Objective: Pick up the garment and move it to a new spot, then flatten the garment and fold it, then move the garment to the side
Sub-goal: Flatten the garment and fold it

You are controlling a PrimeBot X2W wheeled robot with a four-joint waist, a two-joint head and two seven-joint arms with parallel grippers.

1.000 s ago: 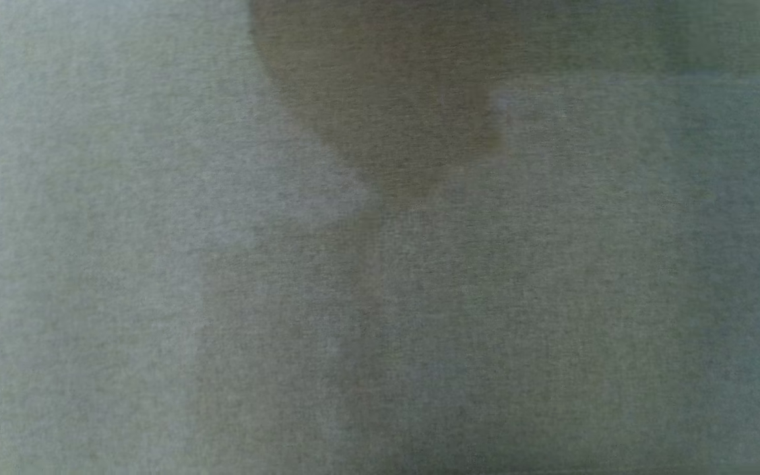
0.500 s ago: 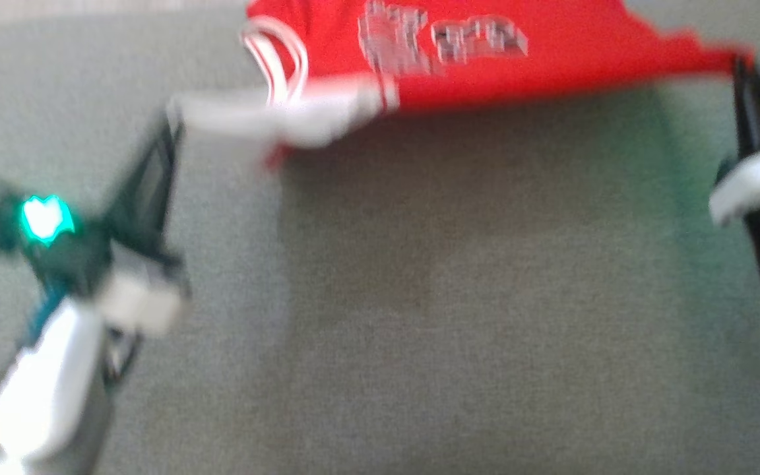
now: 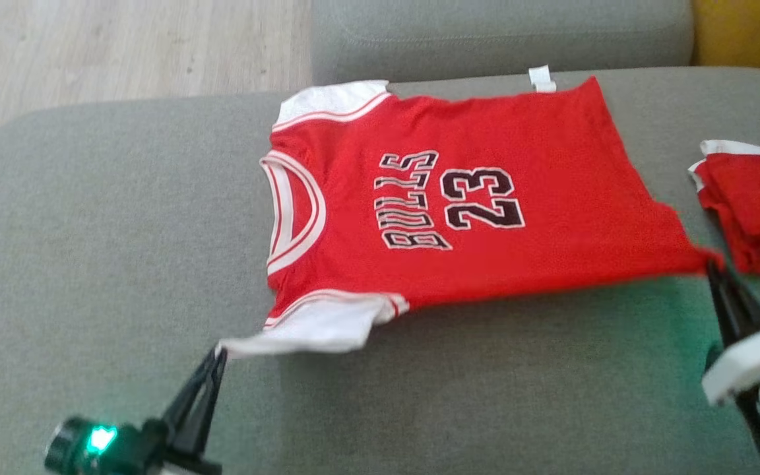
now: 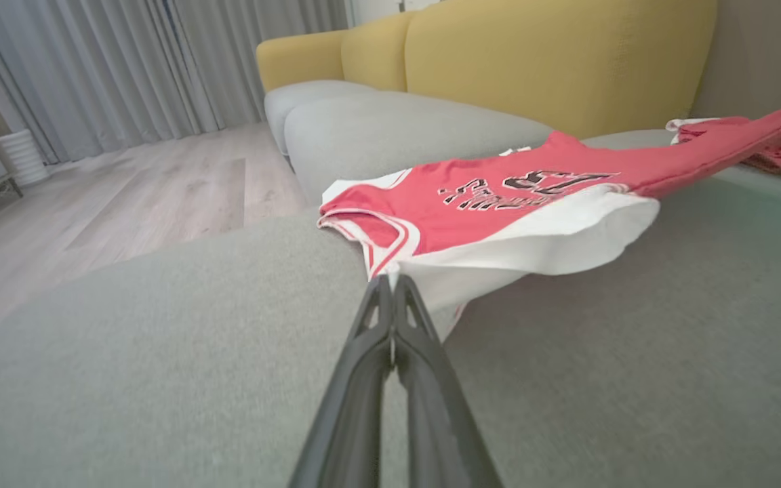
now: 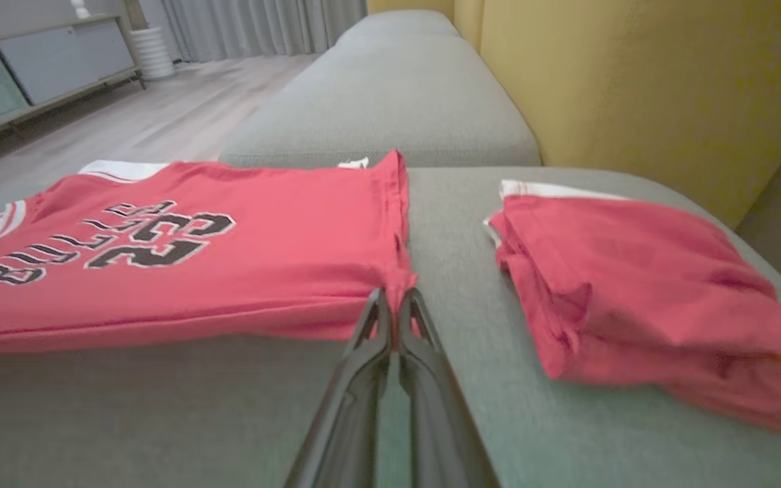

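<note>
Between closed tools, Bulls jersey (image 3: 551, 251) stretched lengthwise: left tool (image 3: 220, 353) pinches white sleeve (image 3: 314, 328), right tool (image 3: 710, 266) pinches hem corner (image 3: 698, 257).

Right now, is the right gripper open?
No, the right gripper is pinched shut on a bottom corner of the jersey.

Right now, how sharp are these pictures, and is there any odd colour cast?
Head view: mildly soft, yet the jersey print reads; a green glow tints the sofa cushion beside the right tool. Left wrist view: wide-angle stretch, with the jersey's far end smeared. Right wrist view: the folded red garment blurs toward the lower right.
</note>
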